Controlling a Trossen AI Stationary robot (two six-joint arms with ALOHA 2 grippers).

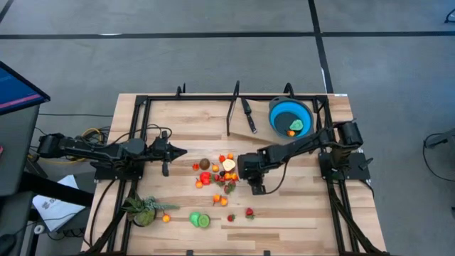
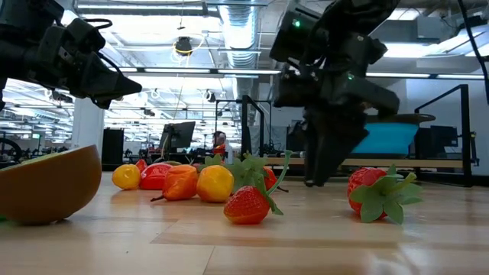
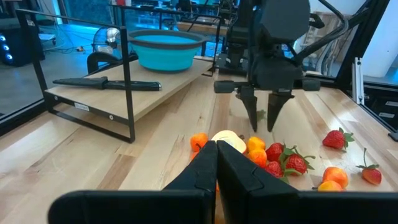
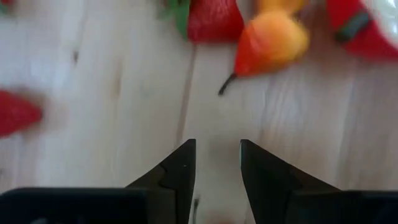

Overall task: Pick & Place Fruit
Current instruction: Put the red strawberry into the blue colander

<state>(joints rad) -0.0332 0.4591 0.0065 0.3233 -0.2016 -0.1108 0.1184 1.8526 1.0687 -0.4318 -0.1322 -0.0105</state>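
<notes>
Small toy fruits (image 1: 217, 174) lie clustered on the wooden table: strawberries, oranges, a brown one and a pale half. My right gripper (image 4: 216, 144) points steeply down at the cluster's right edge, open, with only bare wood between its fingers. An orange-yellow pear (image 4: 270, 40) and a strawberry (image 4: 211, 18) lie just beyond the fingertips. The left wrist view shows the same gripper (image 3: 262, 121) just above the table behind the strawberries. My left gripper (image 1: 181, 151) waits shut, level, left of the cluster. The blue bowl (image 1: 274, 114) at the far right holds a green and an orange fruit.
A black-handled knife (image 1: 248, 115) lies left of the bowl on a raised board. A spiky green plant (image 1: 142, 210) sits near the front left, with green fruit halves (image 1: 200, 220) and two strawberries (image 1: 249, 212) toward the front. A black frame rims the table.
</notes>
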